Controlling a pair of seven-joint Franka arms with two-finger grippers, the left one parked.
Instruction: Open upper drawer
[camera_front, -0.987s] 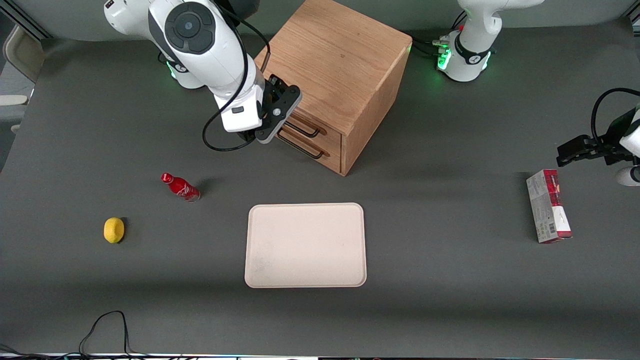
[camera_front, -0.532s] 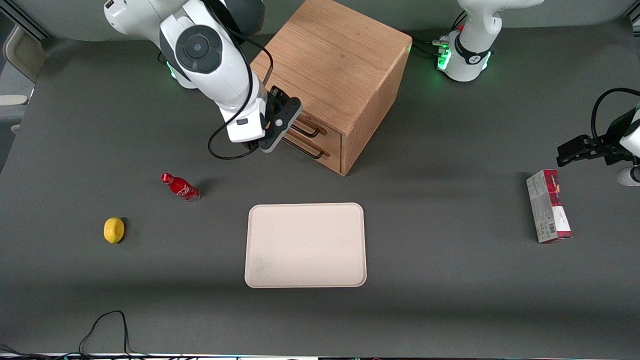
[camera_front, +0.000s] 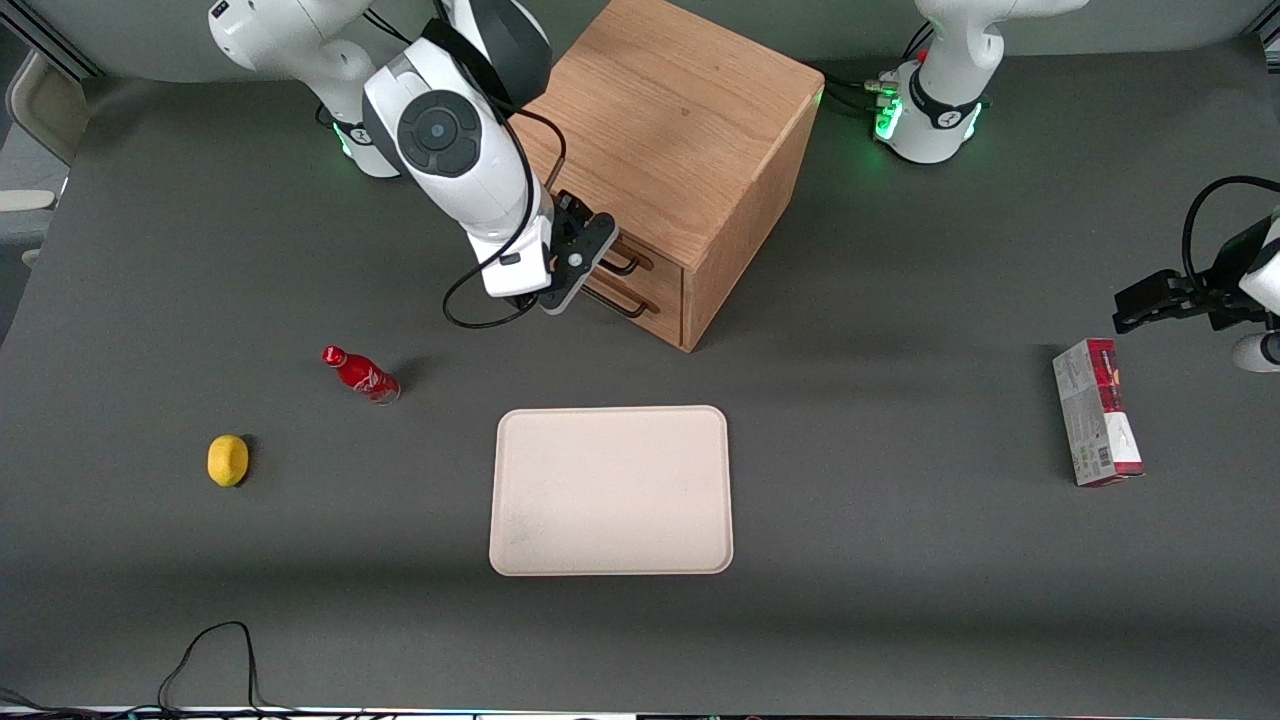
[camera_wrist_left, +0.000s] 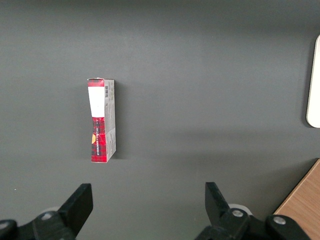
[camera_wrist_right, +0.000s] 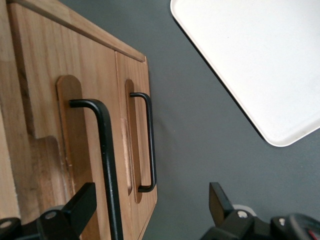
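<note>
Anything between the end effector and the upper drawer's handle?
Nothing: in the right wrist view the open end effector straddles the upper drawer handle, no object intervening.

A dark grey mat (camera_front: 900, 560) covers the whole table, lit evenly from above with soft shadows under the objects. A black cable (camera_front: 205, 655) loops on the mat at the edge nearest the front camera. Past the working arm's end of the table stands a pale chair (camera_front: 30, 110), partly cut off
</note>
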